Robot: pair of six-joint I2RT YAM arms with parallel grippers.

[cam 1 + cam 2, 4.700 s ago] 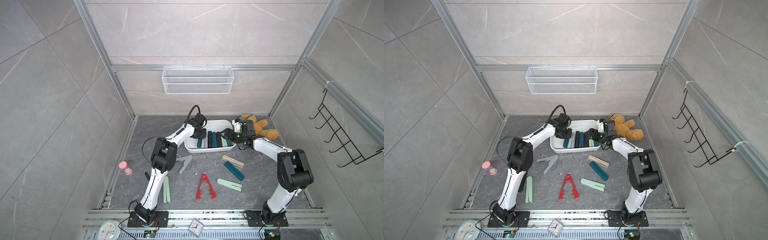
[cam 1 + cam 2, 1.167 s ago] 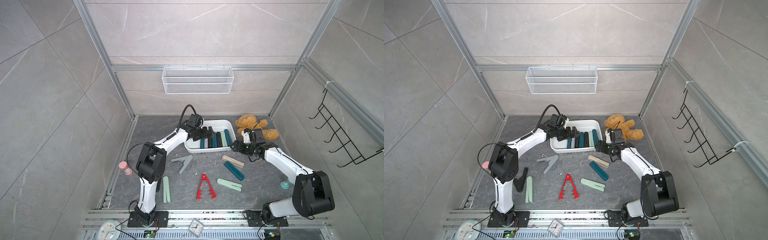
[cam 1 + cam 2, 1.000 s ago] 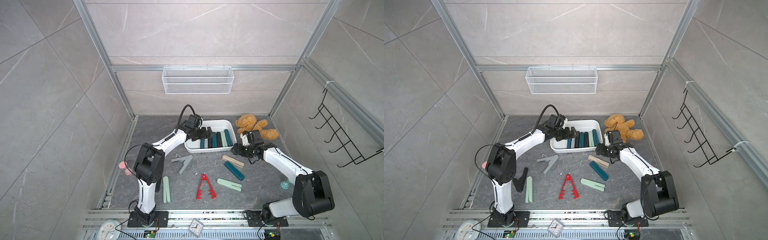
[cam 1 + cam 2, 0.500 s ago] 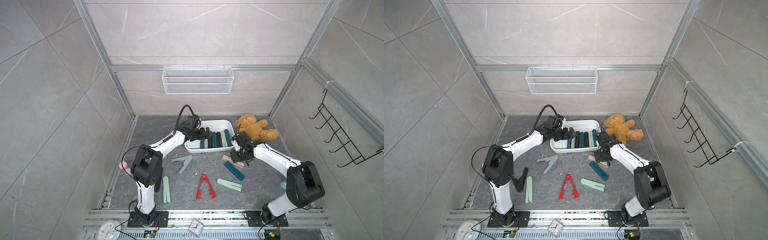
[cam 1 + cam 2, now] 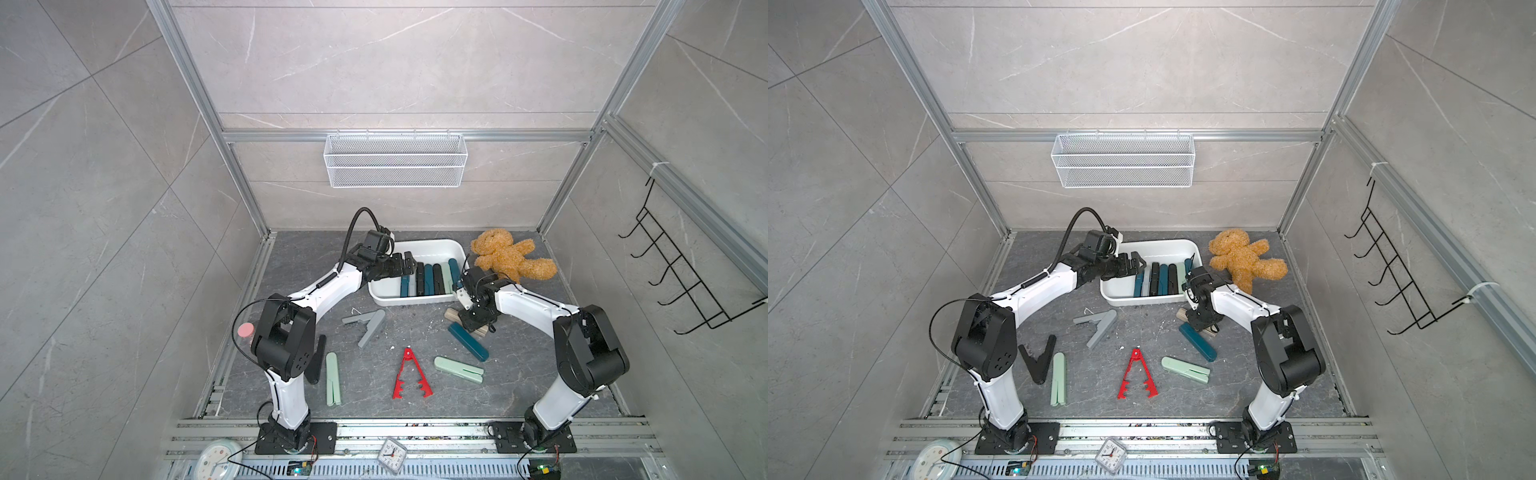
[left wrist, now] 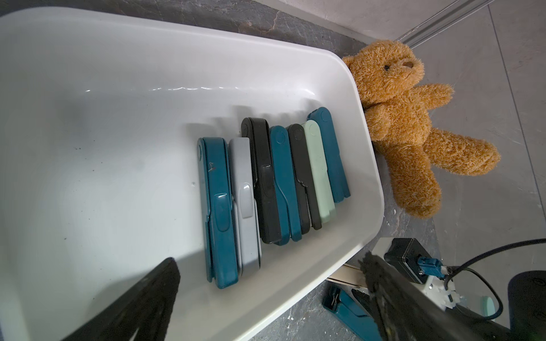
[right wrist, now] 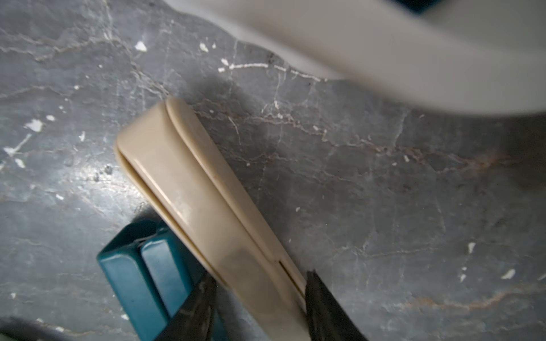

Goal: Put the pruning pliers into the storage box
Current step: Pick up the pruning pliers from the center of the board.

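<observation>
The white storage box (image 5: 415,243) (image 5: 1154,243) (image 6: 118,88) holds several pruning pliers (image 5: 432,278) (image 6: 266,177) lying side by side. My left gripper (image 5: 407,264) (image 5: 1138,264) (image 6: 270,262) hovers open over the box's left part, holding nothing. In front of the box's right corner, beige pliers (image 5: 451,313) (image 5: 1181,313) (image 7: 192,189) lie on the floor. My right gripper (image 5: 473,324) (image 5: 1202,322) (image 7: 260,283) is down over them, a finger against each long side. Dark teal pliers (image 5: 469,341) (image 7: 141,274) lie right beside them.
Loose on the floor are mint pliers (image 5: 459,369), red toothed pliers (image 5: 409,376), grey V-shaped pliers (image 5: 368,326), more mint pliers (image 5: 332,378) and black ones (image 5: 1038,359). A brown teddy bear (image 5: 507,257) lies right of the box. A wire basket (image 5: 395,160) hangs on the back wall.
My right arm swung in from beside the bear and came down over the beige pliers, its jaws narrowing onto them. The left gripper opened wide and rose over the box.
</observation>
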